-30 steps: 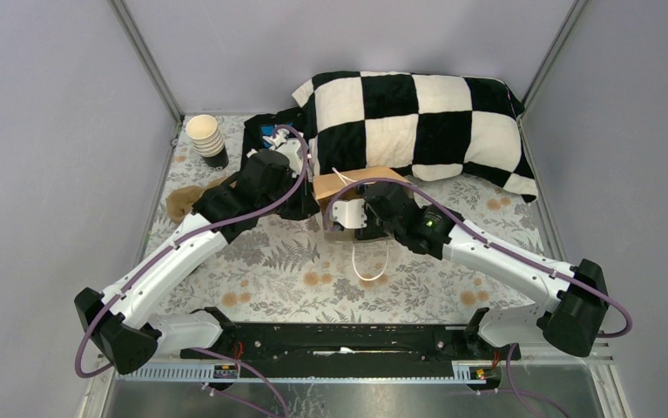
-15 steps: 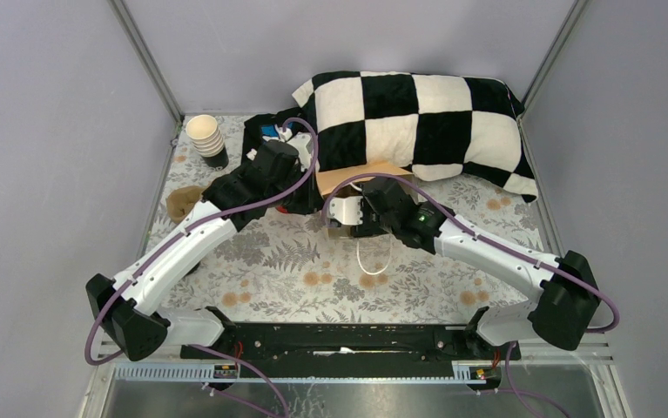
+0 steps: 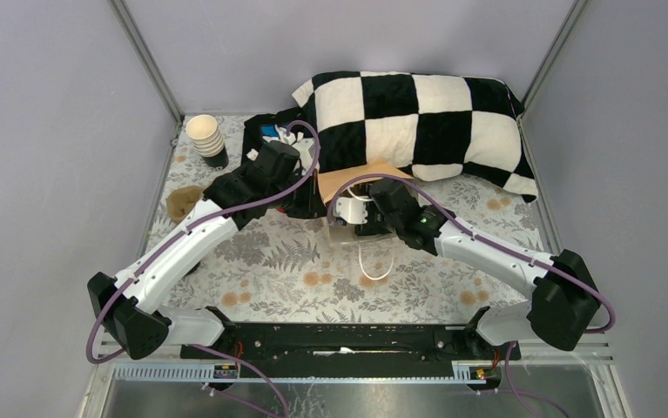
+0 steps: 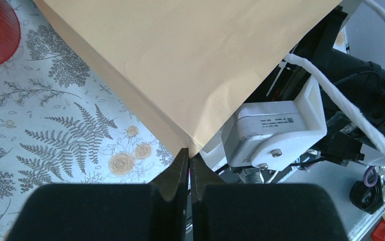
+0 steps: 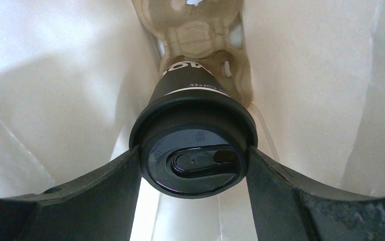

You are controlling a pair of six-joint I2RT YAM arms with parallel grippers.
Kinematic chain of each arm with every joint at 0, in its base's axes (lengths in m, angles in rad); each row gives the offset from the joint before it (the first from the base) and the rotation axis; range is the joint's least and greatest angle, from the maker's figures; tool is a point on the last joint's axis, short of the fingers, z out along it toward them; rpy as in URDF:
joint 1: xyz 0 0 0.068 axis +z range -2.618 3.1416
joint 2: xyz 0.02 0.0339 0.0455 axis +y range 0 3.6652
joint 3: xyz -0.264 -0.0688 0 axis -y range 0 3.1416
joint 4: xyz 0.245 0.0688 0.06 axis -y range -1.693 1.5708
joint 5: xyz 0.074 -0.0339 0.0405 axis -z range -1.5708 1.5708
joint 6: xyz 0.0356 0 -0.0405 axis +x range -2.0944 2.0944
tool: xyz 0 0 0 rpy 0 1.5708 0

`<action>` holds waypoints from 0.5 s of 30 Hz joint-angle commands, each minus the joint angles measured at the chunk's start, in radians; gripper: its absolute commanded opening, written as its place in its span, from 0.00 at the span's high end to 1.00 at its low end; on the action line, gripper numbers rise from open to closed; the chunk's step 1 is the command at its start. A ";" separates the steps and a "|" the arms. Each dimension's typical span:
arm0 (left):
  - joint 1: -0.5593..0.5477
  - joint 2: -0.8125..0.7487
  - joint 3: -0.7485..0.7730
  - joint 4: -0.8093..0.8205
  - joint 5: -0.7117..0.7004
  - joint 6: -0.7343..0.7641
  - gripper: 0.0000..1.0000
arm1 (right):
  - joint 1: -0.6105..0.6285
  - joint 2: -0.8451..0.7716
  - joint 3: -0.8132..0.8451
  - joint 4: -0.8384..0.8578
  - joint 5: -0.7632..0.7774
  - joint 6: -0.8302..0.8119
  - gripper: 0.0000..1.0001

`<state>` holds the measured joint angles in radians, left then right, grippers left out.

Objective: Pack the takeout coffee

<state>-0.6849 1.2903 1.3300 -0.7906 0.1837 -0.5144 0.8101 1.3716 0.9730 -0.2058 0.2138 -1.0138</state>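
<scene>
Coffee cup (image 5: 193, 150) inside paper bag (image 4: 190, 60) — right claw (image 5: 193, 168) clamped round its lid.
Left claw (image 4: 189, 165) pinches bag corner; lower upright onto pulp tray (image 5: 195, 30) — release once seated.

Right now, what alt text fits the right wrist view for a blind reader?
The right hand grips the black-lidded takeout coffee at its lid, one finger each side. The white walls of a paper bag surround it; a pale pulp carrier lies beyond.
</scene>
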 commanded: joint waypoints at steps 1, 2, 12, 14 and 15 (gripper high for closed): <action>0.005 0.001 0.073 -0.042 0.061 -0.007 0.97 | -0.003 -0.056 0.048 -0.062 -0.069 0.045 0.66; 0.004 0.000 0.081 -0.053 0.062 -0.007 0.97 | 0.002 -0.070 0.053 -0.092 -0.074 0.059 0.66; 0.003 -0.040 0.064 -0.116 0.121 -0.018 0.97 | 0.154 -0.165 0.084 -0.296 -0.044 0.228 0.67; 0.003 -0.052 0.048 -0.122 0.121 -0.019 0.97 | 0.159 -0.166 0.091 -0.301 -0.016 0.258 0.66; 0.004 -0.052 0.041 -0.129 0.124 -0.019 0.97 | 0.159 -0.165 0.080 -0.286 0.022 0.250 0.66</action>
<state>-0.6842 1.2861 1.3804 -0.9081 0.2737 -0.5251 0.9527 1.2301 1.0168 -0.4576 0.1669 -0.8455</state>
